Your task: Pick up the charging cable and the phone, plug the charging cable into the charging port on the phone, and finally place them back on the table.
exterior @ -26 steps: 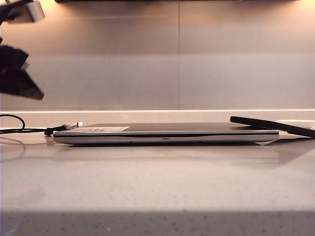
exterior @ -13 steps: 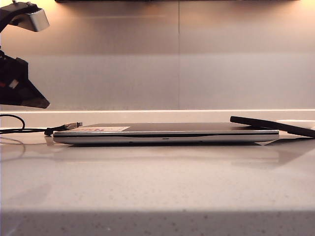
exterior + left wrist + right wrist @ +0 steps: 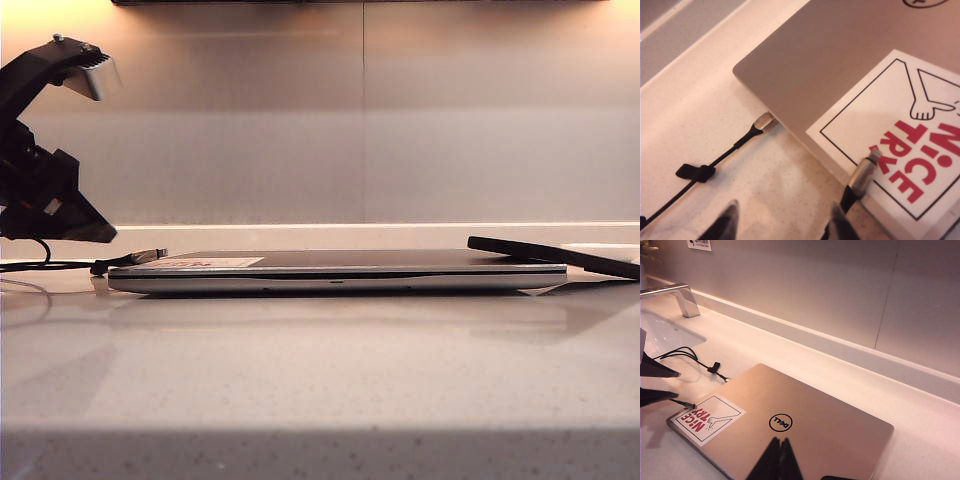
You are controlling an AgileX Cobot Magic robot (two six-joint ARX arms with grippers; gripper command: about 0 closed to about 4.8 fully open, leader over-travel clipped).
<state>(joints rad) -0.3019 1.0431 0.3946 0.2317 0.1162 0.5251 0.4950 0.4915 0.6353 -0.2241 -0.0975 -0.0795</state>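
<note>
1. Grippers: 2. The left gripper (image 3: 785, 227) is over the laptop's stickered corner, the right gripper (image 3: 778, 460) over its opposite edge.
2. Laptop (image 3: 335, 272): 1, closed.
3. Phone (image 3: 550, 252): just 1.
4. Black cables (image 3: 862, 175) w/ silver plugs: 2.
5. Strap (image 3: 695, 172) on a cable: 1.
6. Sticker (image 3: 920, 150): 1.
7. Faucet (image 3: 682, 295): 1.
8. Table (image 3: 320, 370): 1.

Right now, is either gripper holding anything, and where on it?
Nothing held. Left gripper is open just above the table, near the cable plug lying on the laptop's sticker. Right gripper is shut, empty, above the laptop.
</note>
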